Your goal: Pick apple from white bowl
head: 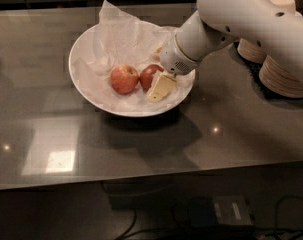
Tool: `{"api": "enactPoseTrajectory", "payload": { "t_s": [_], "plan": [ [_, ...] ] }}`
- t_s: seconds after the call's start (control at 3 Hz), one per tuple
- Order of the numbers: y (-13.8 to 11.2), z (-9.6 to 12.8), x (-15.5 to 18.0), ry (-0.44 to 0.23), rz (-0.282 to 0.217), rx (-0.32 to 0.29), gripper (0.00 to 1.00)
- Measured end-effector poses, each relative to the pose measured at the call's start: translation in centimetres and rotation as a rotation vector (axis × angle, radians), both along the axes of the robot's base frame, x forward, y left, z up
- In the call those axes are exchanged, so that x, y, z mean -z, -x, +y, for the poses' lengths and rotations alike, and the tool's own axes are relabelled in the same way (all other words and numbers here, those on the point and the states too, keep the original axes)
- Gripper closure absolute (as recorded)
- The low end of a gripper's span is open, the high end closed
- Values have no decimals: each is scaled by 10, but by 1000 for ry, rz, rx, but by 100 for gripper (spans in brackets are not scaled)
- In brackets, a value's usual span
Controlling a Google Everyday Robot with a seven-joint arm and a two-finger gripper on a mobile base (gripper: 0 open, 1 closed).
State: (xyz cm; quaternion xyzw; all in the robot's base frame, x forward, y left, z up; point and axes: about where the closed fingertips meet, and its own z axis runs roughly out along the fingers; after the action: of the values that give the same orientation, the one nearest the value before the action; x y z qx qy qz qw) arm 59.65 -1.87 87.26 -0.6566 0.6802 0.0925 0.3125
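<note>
The white bowl [79, 72] sits on the dark table, lined with crinkled white paper [118, 31]. Two apples lie in it side by side. The deep-red apple [149, 76] is on the right and the paler pinkish-orange apple [124, 79] is on the left. My gripper [158, 69] reaches into the bowl from the right and is open. One cream finger [160, 87] stands in front of the deep-red apple and the other [156, 49] behind it. The arm hides the apple's right side.
Stacks of beige disposable bowls [283, 76] stand at the right behind the arm, with another stack [252, 50] partly hidden. The glossy dark table [141, 149] has its front edge near the bottom. Cables lie on the floor below.
</note>
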Motion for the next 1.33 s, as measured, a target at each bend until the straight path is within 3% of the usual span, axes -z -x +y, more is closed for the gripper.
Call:
{"api": "enactPoseTrajectory", "payload": {
  "t_s": [0.67,1.0,1.33],
  "plan": [
    [-11,2,13,14,16,-9,31],
    [-18,2,19,24,24,-11,43],
    [-18,2,19,24,24,-11,62]
  ]
}}
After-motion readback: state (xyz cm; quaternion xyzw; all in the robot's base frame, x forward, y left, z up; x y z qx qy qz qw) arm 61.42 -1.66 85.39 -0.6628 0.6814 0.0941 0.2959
